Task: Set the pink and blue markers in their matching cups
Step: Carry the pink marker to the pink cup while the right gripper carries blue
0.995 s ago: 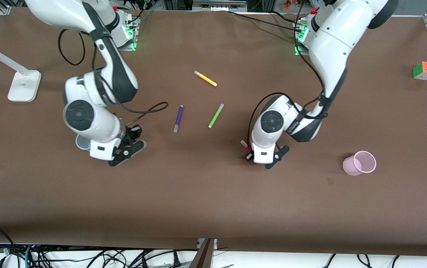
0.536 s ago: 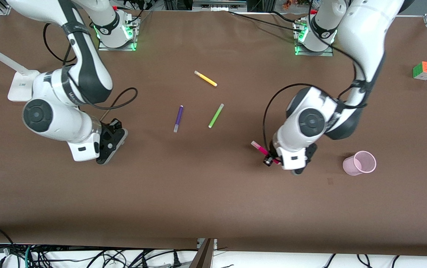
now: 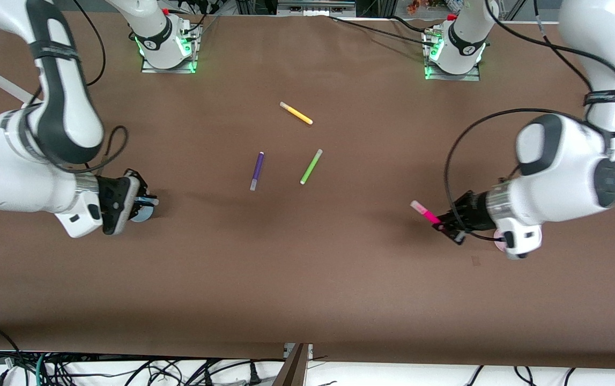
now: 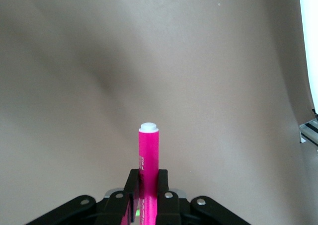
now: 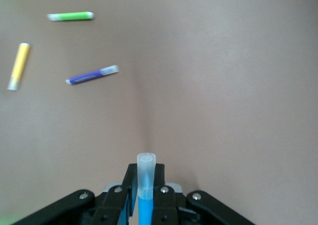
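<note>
Brown counter [image 3: 307, 268] fills the front view, both arm bases along its top edge.

Left gripper [image 3: 444, 222], right of centre in the front view, is clamped on the pink marker [image 3: 425, 212]. The marker sticks out over bare counter with its pale cap pointing toward frame centre; the left wrist view shows the fingers [image 4: 131, 185] pressed on either side of its barrel. The pink cup [image 3: 536, 236] is mostly covered by this wrist, only a bit of rim visible.

Right gripper [image 3: 143, 201], at the left side of the front view, is clamped on the blue marker [image 5: 145, 185], cap outward. It is over the blue cup [image 3: 141, 213].

Loose at upper centre: yellow marker [image 3: 296, 113], purple marker [image 3: 257, 170], green marker [image 3: 311, 166], none touching
</note>
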